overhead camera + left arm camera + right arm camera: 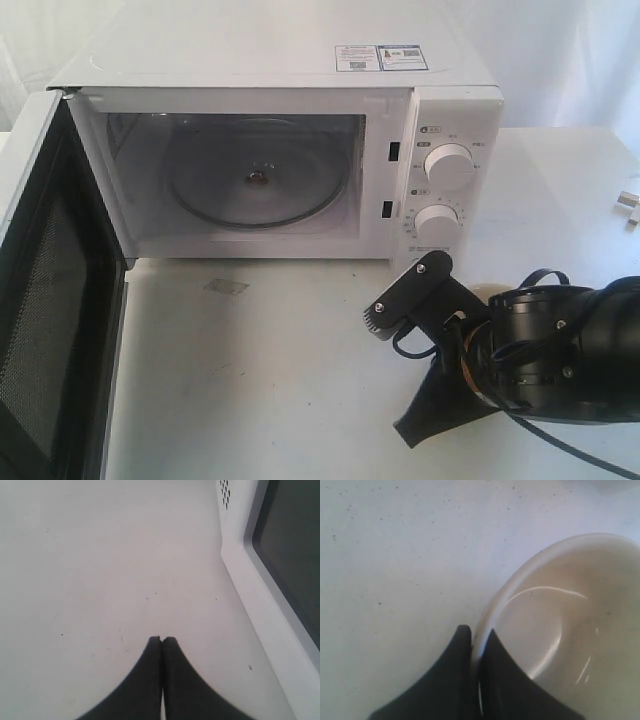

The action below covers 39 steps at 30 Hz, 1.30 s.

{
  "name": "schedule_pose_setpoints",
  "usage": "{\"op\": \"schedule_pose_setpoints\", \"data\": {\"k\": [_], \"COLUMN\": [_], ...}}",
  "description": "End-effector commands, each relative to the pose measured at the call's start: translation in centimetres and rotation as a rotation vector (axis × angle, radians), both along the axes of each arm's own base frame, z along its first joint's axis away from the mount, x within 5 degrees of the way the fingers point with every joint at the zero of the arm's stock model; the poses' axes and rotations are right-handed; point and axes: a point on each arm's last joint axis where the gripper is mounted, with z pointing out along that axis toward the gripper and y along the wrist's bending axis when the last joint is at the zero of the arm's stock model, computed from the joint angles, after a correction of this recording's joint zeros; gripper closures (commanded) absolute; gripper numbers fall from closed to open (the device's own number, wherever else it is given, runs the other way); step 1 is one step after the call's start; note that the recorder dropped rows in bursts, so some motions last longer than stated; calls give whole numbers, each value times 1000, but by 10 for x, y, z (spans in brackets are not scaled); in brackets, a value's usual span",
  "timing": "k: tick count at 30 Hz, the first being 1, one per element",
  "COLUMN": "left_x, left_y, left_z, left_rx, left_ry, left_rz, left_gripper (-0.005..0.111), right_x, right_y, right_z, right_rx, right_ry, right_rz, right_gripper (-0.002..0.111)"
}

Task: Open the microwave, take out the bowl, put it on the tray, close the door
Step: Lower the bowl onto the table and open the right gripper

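Microwave [300,80] stands open, cavity bare but for its glass turntable [255,185]; the door [50,300] hangs wide at the left. We hold the bowl [570,620] out front, near the dials [450,165], our right gripper [477,635] pinched on its rim alone, so it could tip or slip free. We see no tray. Our left gripper [161,640], closed and empty, sits just beside the door.
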Motion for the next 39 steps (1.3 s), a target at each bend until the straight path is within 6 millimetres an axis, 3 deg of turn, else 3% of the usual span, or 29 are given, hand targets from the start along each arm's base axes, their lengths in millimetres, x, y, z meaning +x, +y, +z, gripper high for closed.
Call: {"op": "schedule_pose_setpoints", "data": {"k": [1, 4, 9, 16, 22, 29, 31, 34, 39], "left_x": [0, 0, 0, 0, 0, 0, 0, 0, 0], "left_y": [0, 0, 0, 0, 0, 0, 0, 0, 0], "left_z": [-1, -1, -1, -1, -1, -1, -1, -1, -1], "left_rx": [-8, -8, -8, -8, -8, -8, -8, -8, -8], "left_ry": [0, 0, 0, 0, 0, 0, 0, 0, 0], "left_rz": [-4, -4, -4, -4, -4, -4, -4, -4, -4], "left_gripper": [107, 107, 107, 107, 107, 107, 107, 107, 107], "right_x": [0, 0, 2, 0, -22, -52, -64, -83, -107], "right_y": [-3, -3, -2, 3, -8, -37, -47, -58, -74], "right_z": [2, 1, 4, 48, 86, 129, 139, 150, 170], "right_rx": [-2, 0, 3, 183, 385, 485, 500, 475, 525], "right_ry": [-4, -2, -10, -92, -111, -222, -236, -241, -351], "right_rz": [2, 0, 0, -58, -177, -220, -214, -109, 12], "right_gripper": [96, 83, 82, 82, 83, 83, 87, 107, 108]}}
